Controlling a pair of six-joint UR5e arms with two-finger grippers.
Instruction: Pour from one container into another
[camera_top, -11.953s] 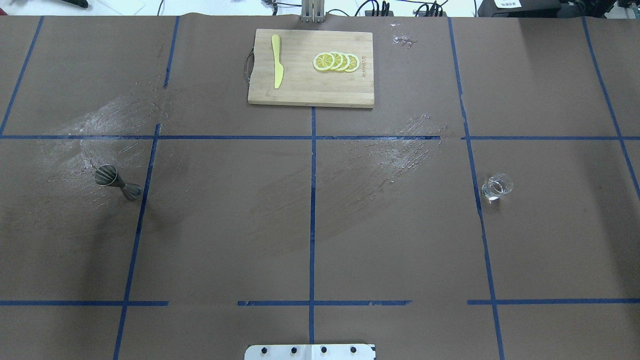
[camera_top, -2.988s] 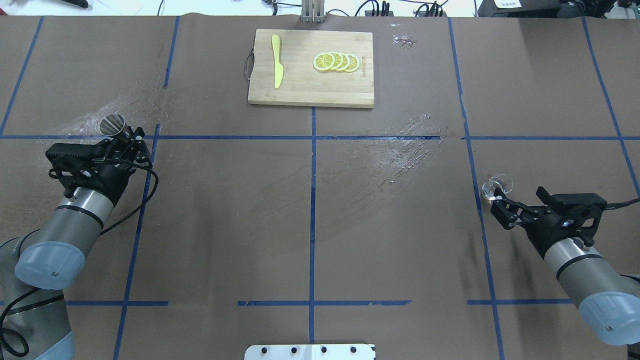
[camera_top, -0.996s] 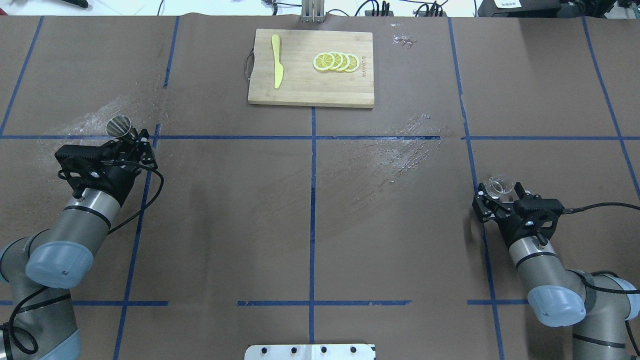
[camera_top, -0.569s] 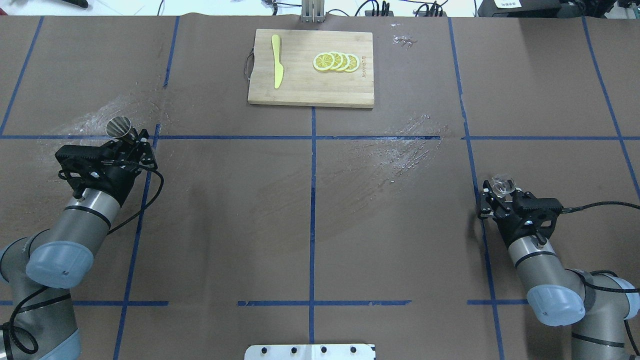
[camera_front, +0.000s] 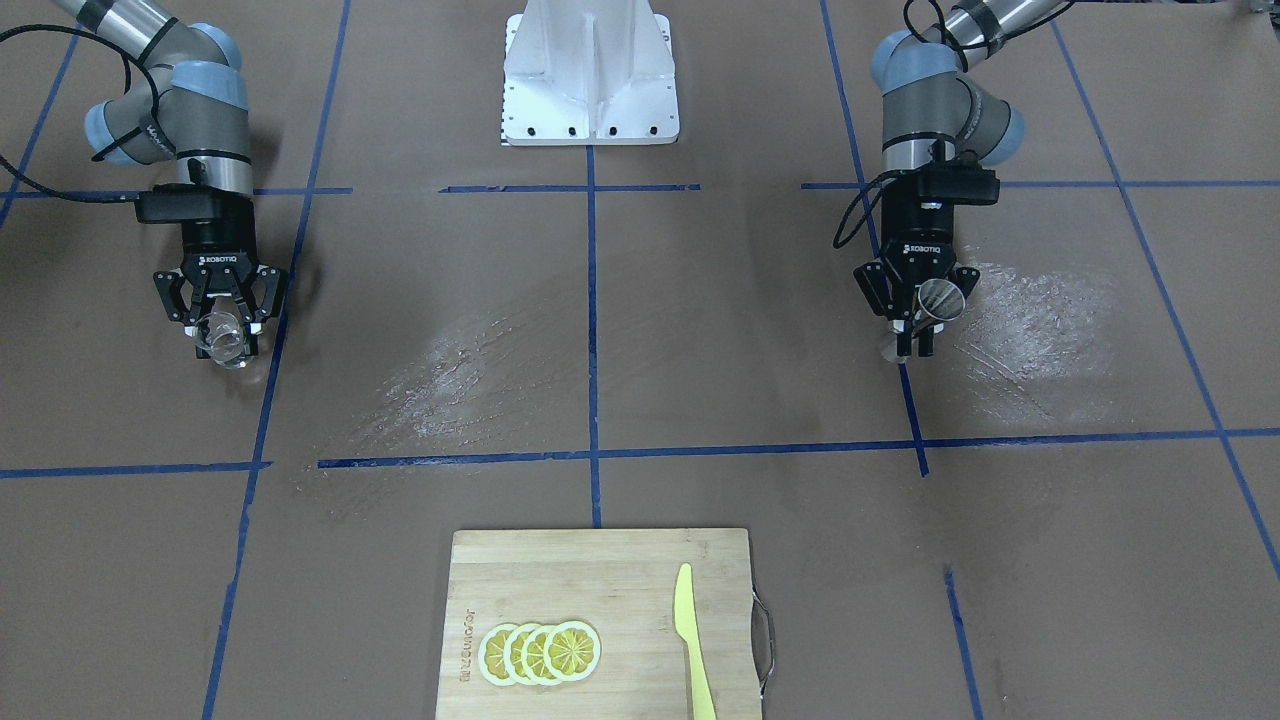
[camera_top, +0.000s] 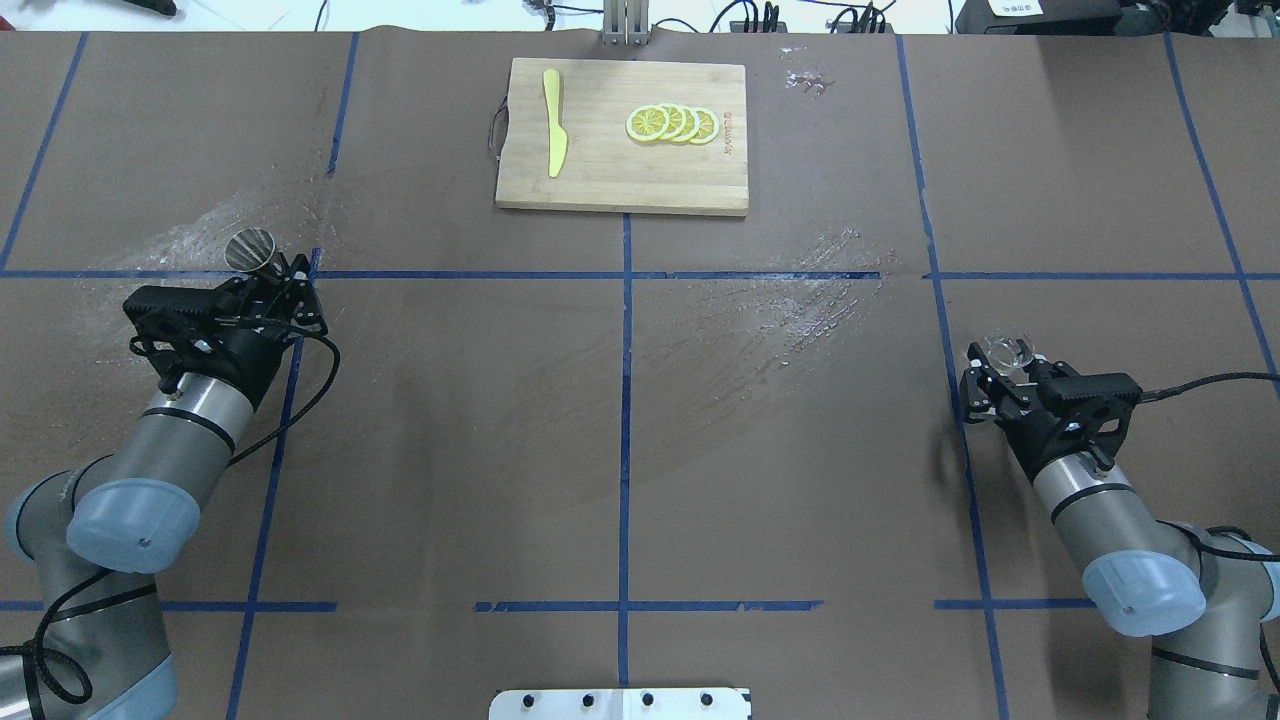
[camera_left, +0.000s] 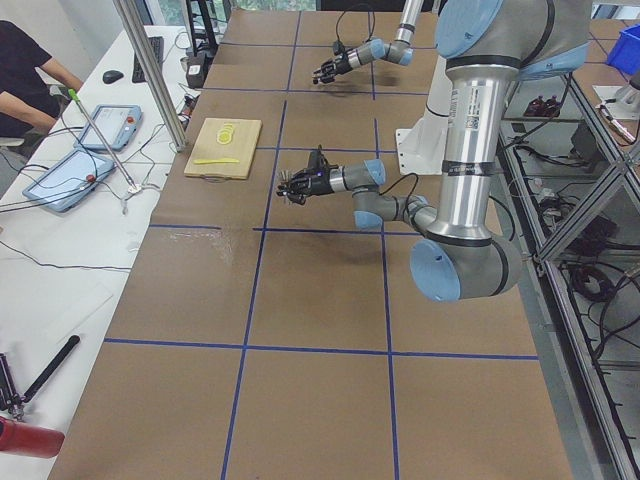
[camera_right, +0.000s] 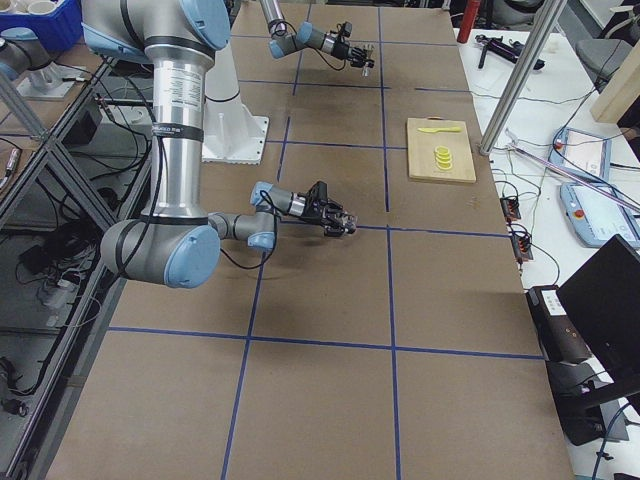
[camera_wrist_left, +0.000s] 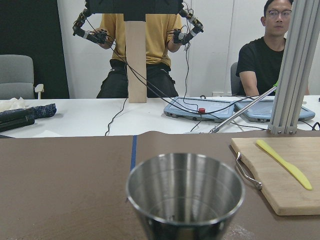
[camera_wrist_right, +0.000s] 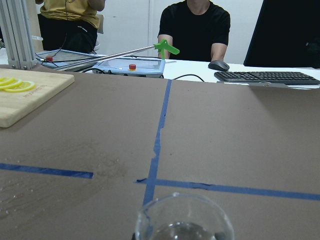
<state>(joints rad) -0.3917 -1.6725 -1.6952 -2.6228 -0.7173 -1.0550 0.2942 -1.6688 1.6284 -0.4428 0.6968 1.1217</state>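
I have the glass (camera_front: 226, 342) at the middle left of the front-facing view: small, clear, short and round. The right gripper (camera_front: 224, 330) has its jaws closed on the glass's sides. In the right wrist view its rim fills the bottom edge, mouth up and long axis upright. I cannot tell what it holds.

The jigger (camera_front: 937, 298) is at the middle right of that view, grey steel. The left gripper (camera_front: 915, 330) is clamped around its narrow waist. The left wrist view shows its upper cone open upward with a level rim, so its long axis looks roughly upright.

Glass and jigger are well apart, at opposite sides of the table (camera_top: 450, 450). Between them I see only brown cover, blue tape lines (camera_top: 626, 400) and white smears (camera_top: 770, 320).

At the top centre of the overhead view lies a cutting board (camera_top: 610, 170) with a yellow knife (camera_top: 553, 125) and lemon slices (camera_top: 672, 123), well apart from both arms.
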